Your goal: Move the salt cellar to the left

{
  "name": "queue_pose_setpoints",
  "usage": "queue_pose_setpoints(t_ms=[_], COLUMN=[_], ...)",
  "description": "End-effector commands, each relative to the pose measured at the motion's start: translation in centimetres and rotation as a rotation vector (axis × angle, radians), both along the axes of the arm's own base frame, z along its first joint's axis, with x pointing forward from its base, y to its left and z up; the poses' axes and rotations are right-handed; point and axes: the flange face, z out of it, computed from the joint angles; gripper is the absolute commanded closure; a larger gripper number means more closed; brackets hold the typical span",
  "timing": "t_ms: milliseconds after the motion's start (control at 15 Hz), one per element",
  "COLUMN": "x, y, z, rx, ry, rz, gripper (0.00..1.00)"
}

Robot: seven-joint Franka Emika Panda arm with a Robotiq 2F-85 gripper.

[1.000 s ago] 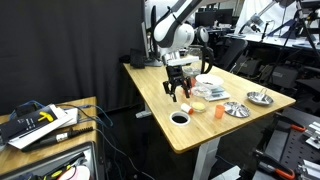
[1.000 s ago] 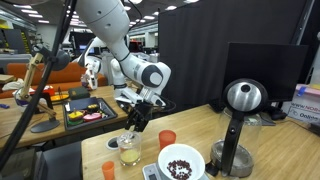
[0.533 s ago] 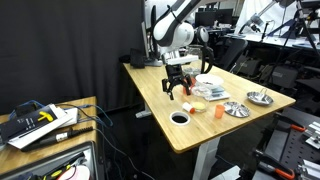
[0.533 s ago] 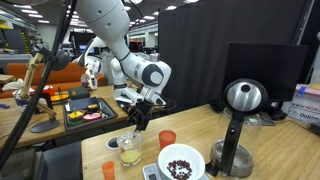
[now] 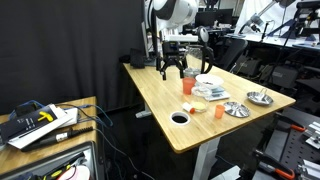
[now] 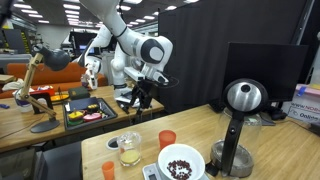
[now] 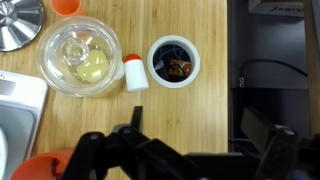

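The salt cellar point(image 7: 135, 72), a small white cylinder with an orange-red cap, lies on its side on the wooden table between a glass bowl point(image 7: 78, 58) and a white-rimmed hole in the table point(image 7: 173, 62). It also shows in an exterior view point(image 6: 110, 170), beside the glass bowl point(image 6: 128, 148). My gripper point(image 7: 200, 140) is open and empty, well above the table and away from the salt cellar. It shows high over the table in both exterior views point(image 5: 172, 68) point(image 6: 140, 95).
Orange cups point(image 5: 188, 87) point(image 5: 216, 110) stand by the glass bowl point(image 5: 198, 105). Metal dishes point(image 5: 236, 109) and a kitchen scale point(image 7: 15, 100) lie nearby. A glass kettle point(image 6: 240, 125) stands close to the bean bowl point(image 6: 181, 160). The table edge point(image 7: 224, 90) runs just beyond the white-rimmed hole.
The gripper has risen from just above the bowls to well above the table, still open. The salt cellar and bowls have not moved.
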Motion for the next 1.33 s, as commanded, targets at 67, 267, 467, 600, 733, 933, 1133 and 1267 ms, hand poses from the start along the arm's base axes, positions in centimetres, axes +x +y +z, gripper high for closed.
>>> queue_pose_setpoints(t_ms=[67,267,467,600,733,933,1133,1267], x=[-1.1,-2.4,-2.5,-2.5,-2.5,-2.5,-2.5,-2.5], y=[0.0,-0.1,-0.2,-0.2,-0.2,-0.2,-0.2,-0.2], z=[3.3,3.6,3.1,3.2,3.2,3.2,3.2,3.2], rx=[0.003,0.003,0.004,0.004,0.004,0.004,0.004,0.004], ry=[-0.023,-0.014,-0.008,-0.009,-0.009,-0.009,-0.009,-0.009], rz=[0.017,0.025,0.027,0.027,0.027,0.027,0.027,0.027], gripper=[0.0,0.0,0.0,0.0,0.0,0.0,0.0,0.0])
